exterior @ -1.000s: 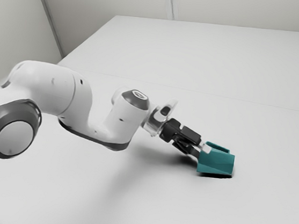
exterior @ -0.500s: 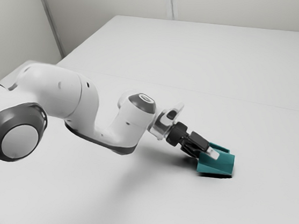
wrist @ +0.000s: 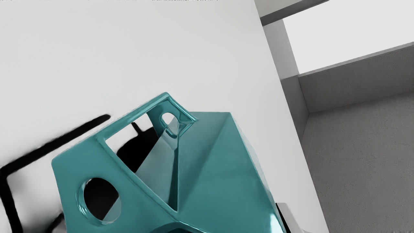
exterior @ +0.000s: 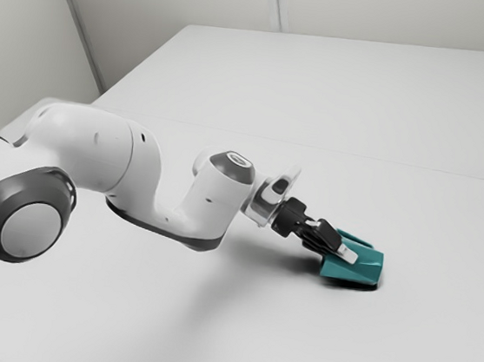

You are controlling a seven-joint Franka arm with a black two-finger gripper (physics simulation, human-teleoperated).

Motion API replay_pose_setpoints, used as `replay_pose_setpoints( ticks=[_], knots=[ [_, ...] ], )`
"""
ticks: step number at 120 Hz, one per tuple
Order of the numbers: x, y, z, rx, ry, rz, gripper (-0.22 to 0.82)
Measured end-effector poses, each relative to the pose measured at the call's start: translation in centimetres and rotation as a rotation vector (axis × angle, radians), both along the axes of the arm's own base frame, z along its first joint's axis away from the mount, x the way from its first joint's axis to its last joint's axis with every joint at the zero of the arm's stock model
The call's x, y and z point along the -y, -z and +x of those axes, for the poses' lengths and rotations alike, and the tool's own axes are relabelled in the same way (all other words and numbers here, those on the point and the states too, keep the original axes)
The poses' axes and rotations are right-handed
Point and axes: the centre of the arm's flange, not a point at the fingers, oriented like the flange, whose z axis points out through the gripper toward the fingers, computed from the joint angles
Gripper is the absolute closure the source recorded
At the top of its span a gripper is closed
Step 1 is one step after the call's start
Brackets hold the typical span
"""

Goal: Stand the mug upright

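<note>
Teal mug (exterior: 363,269) on its side, bench (exterior: 424,350) under mug, my hand (exterior: 349,255) right at mug, can't tell if wide, narrow or w/ grip.

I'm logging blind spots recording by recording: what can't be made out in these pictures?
Part of the mug behind the tool: exterior view, covered by the tool.
The mug's end nearest the tool: wrist view, cut off by the bottom edge.
The mug's underside against the table: both views, hidden by the mug's own body.
Part of the arm: exterior view, cut off by the left edge.
</note>
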Motion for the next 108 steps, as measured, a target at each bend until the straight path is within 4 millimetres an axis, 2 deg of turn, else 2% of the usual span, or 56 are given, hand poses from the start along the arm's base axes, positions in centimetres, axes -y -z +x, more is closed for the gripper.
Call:
replay_pose_setpoints(
  ticks=[17, 37, 51, 61, 75, 108],
  knots=[
    [0.1, -2.1, 0.1, 0.028, 0.002, -0.011, 0.75],
    [-0.4, -6.3, 0.2, 0.092, 0.007, -0.017, 0.77],
    [-2.9, -10.5, 0.7, 0.165, 0.043, 0.059, 0.78],
    [-5.0, -12.5, 0.9, 0.199, 0.072, 0.145, 0.78],
    [-7.8, -14.0, 1.1, 0.214, 0.11, 0.273, 0.78],
    [-11.0, -17.9, 0.2, 0.234, 0.169, 0.572, 0.78]
  ],
)
